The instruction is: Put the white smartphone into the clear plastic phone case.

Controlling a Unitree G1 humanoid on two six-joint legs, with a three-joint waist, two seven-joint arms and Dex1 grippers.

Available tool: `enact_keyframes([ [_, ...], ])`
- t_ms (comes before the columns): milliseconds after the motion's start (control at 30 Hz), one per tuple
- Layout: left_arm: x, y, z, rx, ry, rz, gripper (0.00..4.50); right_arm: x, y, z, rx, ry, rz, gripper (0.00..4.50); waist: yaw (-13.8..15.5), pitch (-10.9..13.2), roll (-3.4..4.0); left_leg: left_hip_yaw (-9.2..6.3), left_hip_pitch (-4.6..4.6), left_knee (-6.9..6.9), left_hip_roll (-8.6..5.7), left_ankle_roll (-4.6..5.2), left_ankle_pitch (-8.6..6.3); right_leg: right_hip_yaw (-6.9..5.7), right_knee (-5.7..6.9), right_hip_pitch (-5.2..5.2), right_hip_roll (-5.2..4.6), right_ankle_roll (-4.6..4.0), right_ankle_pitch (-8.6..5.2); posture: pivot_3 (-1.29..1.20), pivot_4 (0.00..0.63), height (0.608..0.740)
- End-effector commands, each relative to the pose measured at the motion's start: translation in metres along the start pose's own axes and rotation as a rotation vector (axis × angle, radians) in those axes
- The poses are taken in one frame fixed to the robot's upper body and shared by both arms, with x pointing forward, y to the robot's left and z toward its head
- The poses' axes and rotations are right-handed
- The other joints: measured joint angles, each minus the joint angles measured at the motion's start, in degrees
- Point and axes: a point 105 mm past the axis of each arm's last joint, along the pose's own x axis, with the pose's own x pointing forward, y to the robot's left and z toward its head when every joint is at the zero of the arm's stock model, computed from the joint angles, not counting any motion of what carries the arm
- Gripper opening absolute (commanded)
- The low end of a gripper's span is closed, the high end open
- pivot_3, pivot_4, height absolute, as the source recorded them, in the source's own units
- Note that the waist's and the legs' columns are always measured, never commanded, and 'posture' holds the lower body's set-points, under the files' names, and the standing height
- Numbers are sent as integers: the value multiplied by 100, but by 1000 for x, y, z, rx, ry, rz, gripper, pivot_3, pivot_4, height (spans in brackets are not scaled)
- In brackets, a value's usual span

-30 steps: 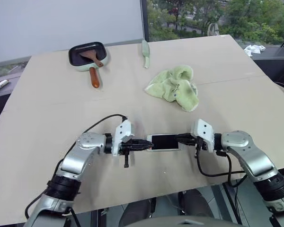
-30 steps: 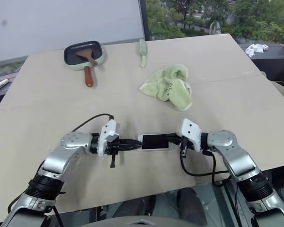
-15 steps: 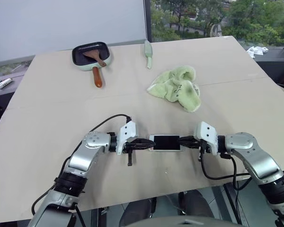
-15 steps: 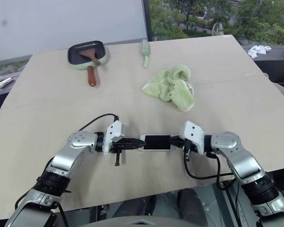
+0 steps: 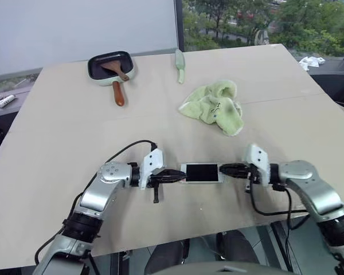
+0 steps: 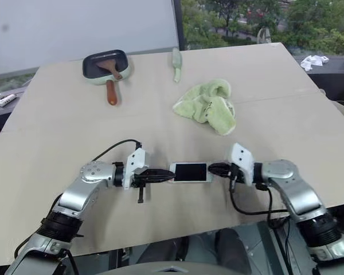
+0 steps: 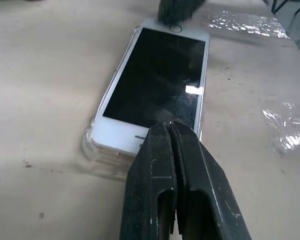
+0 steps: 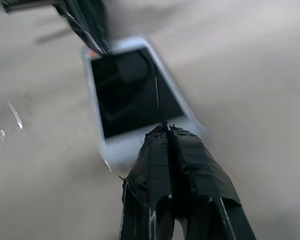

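The white smartphone point(image 5: 201, 172) lies flat, screen up, at lower centre of the desk point(image 5: 69, 132), apparently seated in the clear plastic phone case point(image 7: 97, 150), whose rim shows around its near end. Both look light, stiff and slippery; the glass seems fragile, so pressing the short ends suits best. The left claw point(image 5: 180, 176) and right claw point(image 5: 222, 169) are pinched closed, empty, at opposite ends.
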Motion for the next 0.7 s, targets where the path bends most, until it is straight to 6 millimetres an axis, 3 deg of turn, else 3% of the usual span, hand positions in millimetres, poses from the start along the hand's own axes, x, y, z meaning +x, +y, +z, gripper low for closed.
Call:
enact_keyframes([
  [33,-1,-7,-21,-61,75,-13,58,-12,-3,8,-35,1,-11,0,-11,0,0,0,0,-1,1,0,0,1,0,0,0,0,0,0,150,740],
  [133,-1,-7,-21,-62,77,-14,58,-13,-2,0,-46,46,0,0,-7,0,0,-1,0,-2,2,0,0,2,0,0,0,0,0,0,150,740],
  [433,-2,-5,-23,-57,86,-8,58,13,13,11,-54,6,85,0,-11,1,1,0,0,-1,2,0,0,3,-1,0,0,0,0,0,150,740],
  [700,-1,-4,-22,-56,79,-2,58,25,16,7,-79,38,112,0,-22,0,2,0,2,-2,3,-1,0,2,0,0,2,0,0,0,150,740],
])
